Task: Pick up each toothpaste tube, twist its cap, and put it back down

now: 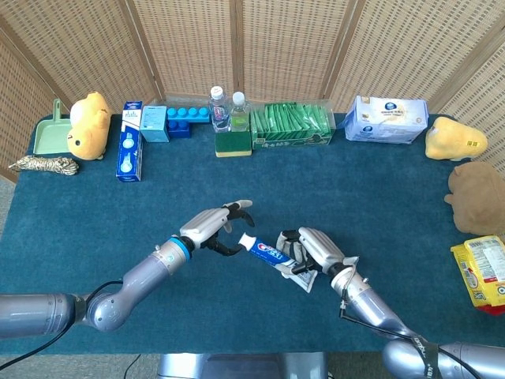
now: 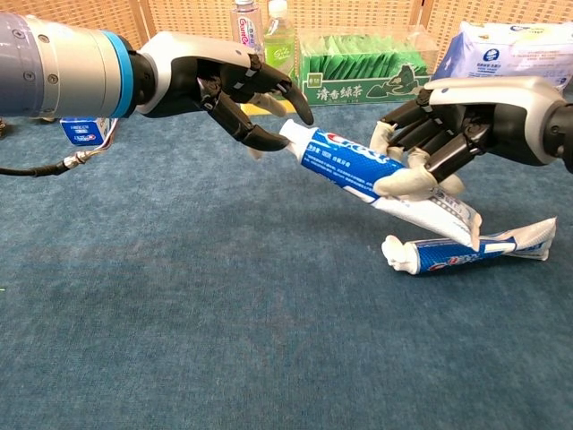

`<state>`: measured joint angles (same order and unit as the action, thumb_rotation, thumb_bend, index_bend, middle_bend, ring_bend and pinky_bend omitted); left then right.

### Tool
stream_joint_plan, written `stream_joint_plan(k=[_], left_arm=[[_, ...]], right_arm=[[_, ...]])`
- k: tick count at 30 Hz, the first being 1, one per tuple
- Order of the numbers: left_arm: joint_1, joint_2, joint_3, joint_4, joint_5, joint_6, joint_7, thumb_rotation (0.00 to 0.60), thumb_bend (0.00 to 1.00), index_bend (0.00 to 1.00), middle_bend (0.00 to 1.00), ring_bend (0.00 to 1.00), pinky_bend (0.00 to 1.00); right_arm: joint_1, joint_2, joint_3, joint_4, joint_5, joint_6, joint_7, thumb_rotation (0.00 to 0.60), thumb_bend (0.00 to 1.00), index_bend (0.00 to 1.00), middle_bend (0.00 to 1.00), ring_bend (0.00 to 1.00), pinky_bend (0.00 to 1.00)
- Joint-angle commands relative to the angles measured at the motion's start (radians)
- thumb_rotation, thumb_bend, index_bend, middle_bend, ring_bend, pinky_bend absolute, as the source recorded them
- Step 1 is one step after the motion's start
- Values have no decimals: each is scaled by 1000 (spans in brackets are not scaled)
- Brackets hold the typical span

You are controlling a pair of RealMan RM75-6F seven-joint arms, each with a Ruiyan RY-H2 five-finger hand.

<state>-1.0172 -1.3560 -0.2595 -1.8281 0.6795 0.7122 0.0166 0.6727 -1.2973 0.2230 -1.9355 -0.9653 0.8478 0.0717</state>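
My right hand point(image 1: 312, 246) point(image 2: 457, 121) grips a blue and white toothpaste tube point(image 1: 268, 253) point(image 2: 358, 166) by its body, lifted off the blue table and tilted, with its white cap point(image 1: 245, 240) point(image 2: 291, 134) pointing left. My left hand point(image 1: 213, 229) point(image 2: 224, 85) has its curled fingers spread around that cap. One lower fingertip touches the cap, and I see no firm pinch. A second toothpaste tube point(image 2: 466, 253) point(image 1: 304, 278) lies flat on the table under the right hand, cap to the left.
Along the back edge stand a green dustpan point(image 1: 47, 134), a yellow plush point(image 1: 88, 122), a blue box point(image 1: 130, 150), blue blocks point(image 1: 188, 118), bottles point(image 1: 219, 106), a green packet box point(image 1: 290, 126) and a wipes pack point(image 1: 387, 118). Plush toys point(image 1: 477, 197) and a snack bag point(image 1: 481, 272) sit at the right.
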Motion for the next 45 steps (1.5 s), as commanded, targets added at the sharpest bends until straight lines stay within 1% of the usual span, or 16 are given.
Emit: stream_joint_plan(k=[1,10,27,34,45], left_arm=[[-3,0,2,2,-2,-3,-5,600,362,312,82,66,362],[-12,1,6,8,-8,-9,-20,600,372,329,87,71,369],[-16,9,17,3,-10,2,-30,600,371,446,102,83,391],[-14,16,26,0,-11,6,-30,600,371,487,112,86,396],[-10,28,32,-6,-7,5,-35,600,372,509,117,90,397]], right_arm=[[2,1,0,-2,1,-2,1,600,507,914,741,712,768],[5,10,-3,-6,6,-4,13,600,507,914,740,712,769],[14,12,-4,2,30,0,16,600,508,912,738,712,768],[20,8,0,11,57,10,9,600,507,911,737,712,768],[34,-2,8,31,115,33,-19,600,508,911,738,716,769]])
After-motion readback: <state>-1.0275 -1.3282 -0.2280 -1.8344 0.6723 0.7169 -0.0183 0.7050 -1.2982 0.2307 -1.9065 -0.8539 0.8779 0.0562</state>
